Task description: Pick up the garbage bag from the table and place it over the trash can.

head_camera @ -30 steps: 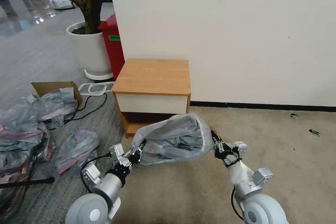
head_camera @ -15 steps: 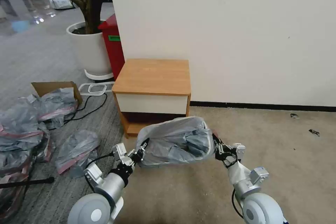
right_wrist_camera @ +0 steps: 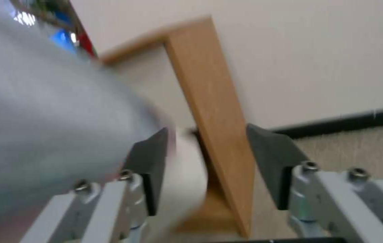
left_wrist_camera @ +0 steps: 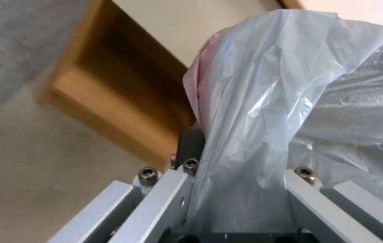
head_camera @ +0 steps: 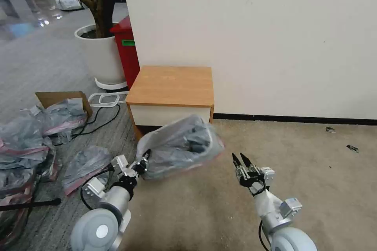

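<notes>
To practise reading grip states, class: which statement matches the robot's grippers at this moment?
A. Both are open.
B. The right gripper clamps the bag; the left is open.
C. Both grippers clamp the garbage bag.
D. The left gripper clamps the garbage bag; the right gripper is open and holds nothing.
D: the garbage bag is pinched in the left gripper, while the right gripper has parted fingers with nothing between them.

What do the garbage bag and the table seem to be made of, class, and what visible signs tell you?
Garbage bag: seemingly thin plastic film, translucent grey, glossy; it crinkles, catches highlights, and shows a pink band at the rim, pinched in the left gripper.
Table: apparently wood or wood-look laminate, matt, warm brown top; smooth white drawer front.
</notes>
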Controlling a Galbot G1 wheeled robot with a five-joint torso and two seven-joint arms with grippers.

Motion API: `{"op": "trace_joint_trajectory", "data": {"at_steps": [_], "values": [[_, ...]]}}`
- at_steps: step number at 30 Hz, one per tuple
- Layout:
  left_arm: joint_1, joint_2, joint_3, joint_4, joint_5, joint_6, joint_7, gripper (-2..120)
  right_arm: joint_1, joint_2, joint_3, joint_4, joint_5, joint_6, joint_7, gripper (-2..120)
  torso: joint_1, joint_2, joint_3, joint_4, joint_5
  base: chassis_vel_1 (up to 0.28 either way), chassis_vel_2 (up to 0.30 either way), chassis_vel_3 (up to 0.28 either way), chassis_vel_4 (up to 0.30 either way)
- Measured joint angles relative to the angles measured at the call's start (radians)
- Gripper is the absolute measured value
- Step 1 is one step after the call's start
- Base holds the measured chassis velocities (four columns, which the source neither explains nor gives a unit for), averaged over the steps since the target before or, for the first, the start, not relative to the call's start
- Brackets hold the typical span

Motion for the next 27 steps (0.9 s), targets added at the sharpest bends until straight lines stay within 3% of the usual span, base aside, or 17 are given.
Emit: {"op": "trace_joint_trajectory", "data": {"at_steps": [1, 4, 5, 6, 7, 9, 10, 11, 14, 15, 18, 19, 22, 27], "values": [[0.0, 0.0, 0.0, 0.0, 0.0, 0.0, 0.0, 3, 0.0, 0.0, 0.0, 0.0, 0.0, 0.0, 0.0, 52, 0.0, 0.0, 0.0, 0.0, 0.0, 0.0, 0.0, 0.0, 0.0], [0.013, 0.018, 0.027, 0.019, 0.226, -0.006, 0.011, 3, 0.003, 0.0, 0.036, 0.089, -0.076, 0.059, 0.001, 65, 0.0, 0.0, 0.0, 0.0001, -0.0002, 0.0, 0.0, 0.0, 0.0], [0.013, 0.018, 0.027, 0.019, 0.226, -0.006, 0.011, 3, 0.003, 0.0, 0.036, 0.089, -0.076, 0.059, 0.001, 65, 0.0, 0.0, 0.0, 0.0001, -0.0002, 0.0, 0.0, 0.0, 0.0], [0.027, 0.038, 0.052, 0.029, 0.376, -0.035, 0.048, 3, 0.008, -0.011, 0.048, 0.146, -0.203, 0.1, 0.002, 75, 0.0, 0.0, 0.0, 0.0002, -0.0004, 0.0, 0.0, 0.0, 0.0], [0.027, 0.038, 0.052, 0.029, 0.376, -0.035, 0.048, 3, 0.008, -0.011, 0.048, 0.146, -0.203, 0.1, 0.002, 75, 0.0, 0.0, 0.0, 0.0002, -0.0004, 0.0, 0.0, 0.0, 0.0], [0.038, 0.06, 0.071, 0.034, 0.558, -0.074, 0.089, 3, 0.015, -0.036, 0.041, 0.212, -0.399, 0.131, 0.003, 84, 0.0, 0.0, 0.0, 0.0001, -0.0003, 0.0, 0.0, 0.0, 0.0], [0.038, 0.06, 0.071, 0.034, 0.558, -0.074, 0.089, 3, 0.015, -0.036, 0.041, 0.212, -0.399, 0.131, 0.003, 84, 0.0, 0.0, 0.0, 0.0001, -0.0003, 0.0, 0.0, 0.0, 0.0], [0.042, 0.066, 0.078, 0.033, 0.624, -0.087, 0.098, 3, 0.018, -0.054, 0.025, 0.239, -0.493, 0.129, 0.003, 84, 0.0, 0.0, 0.0, 0.0002, -0.0001, 0.0, 0.0, 0.0, 0.0], [0.049, 0.064, 0.097, 0.027, 0.73, -0.101, 0.104, 3, 0.037, -0.108, -0.024, 0.278, -0.697, 0.078, -0.028, 71, 0.0, 0.0, 0.0, 0.0001, -0.0001, 0.0, 0.0, 0.0, 0.0], [0.049, 0.064, 0.097, 0.027, 0.73, -0.101, 0.104, 3, 0.037, -0.108, -0.024, 0.278, -0.697, 0.078, -0.028, 71, 0.0, 0.0, 0.0, 0.0001, -0.0001, 0.0, 0.0, 0.0, 0.0], [0.066, 0.052, 0.12, 0.028, 0.846, -0.119, 0.108, 3, 0.062, -0.173, -0.045, 0.302, -0.862, -0.024, -0.148, 58, 0.0, 0.0, 0.0, 0.0003, 0.0001, 0.0, 0.0, 0.0, 0.0], [0.066, 0.052, 0.12, 0.028, 0.846, -0.119, 0.108, 3, 0.062, -0.173, -0.045, 0.302, -0.862, -0.024, -0.148, 58, 0.0, 0.0, 0.0, 0.0003, 0.0001, 0.0, 0.0, 0.0, 0.0], [0.08, 0.035, 0.143, 0.045, 0.975, -0.162, 0.117, 3, 0.087, -0.241, -0.059, 0.333, -0.956, -0.132, -0.297, 43, 0.0, 0.0, 0.0, 0.0002, 0.0, 0.0, 0.0, 0.0, 0.0], [0.081, 0.018, 0.157, 0.054, 1.029, -0.178, 0.116, 3, 0.102, -0.267, -0.088, 0.331, -0.972, -0.176, -0.362, 30, 0.0, 0.0, 0.0, 0.0003, 0.0, 0.0, 0.0, 0.0, 0.0]]}}
